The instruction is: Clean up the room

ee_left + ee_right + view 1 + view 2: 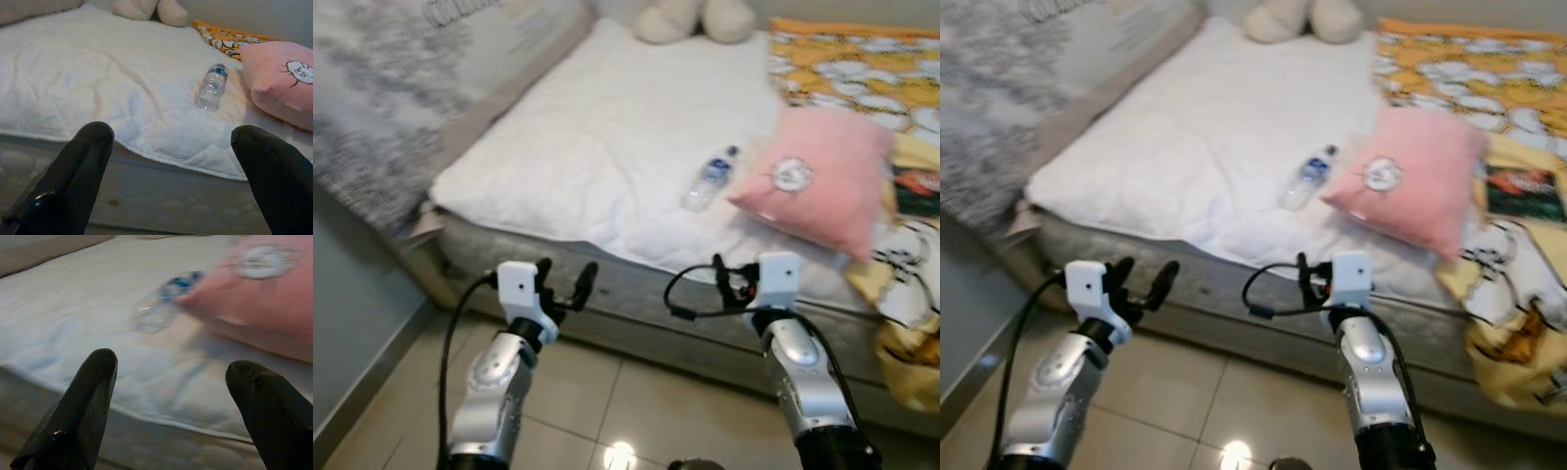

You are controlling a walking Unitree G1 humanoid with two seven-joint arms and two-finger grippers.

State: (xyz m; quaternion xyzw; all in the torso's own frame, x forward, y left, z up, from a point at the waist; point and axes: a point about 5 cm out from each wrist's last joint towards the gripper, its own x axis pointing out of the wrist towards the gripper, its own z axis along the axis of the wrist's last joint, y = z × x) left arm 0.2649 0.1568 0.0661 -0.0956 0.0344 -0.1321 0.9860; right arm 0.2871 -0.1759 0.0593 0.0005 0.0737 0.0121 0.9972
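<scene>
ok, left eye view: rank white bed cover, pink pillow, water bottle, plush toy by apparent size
1. white bed cover, by far the largest.
2. pink pillow.
3. plush toy, cut off by the frame's top edge and farther away, so its true rank is unsure.
4. water bottle, smallest.

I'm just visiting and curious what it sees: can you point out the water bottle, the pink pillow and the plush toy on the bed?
water bottle [709,180], left eye view, middle of its clear body.
pink pillow [818,176], left eye view, centre of its face.
plush toy [693,18], left eye view, its cream lower body.
</scene>
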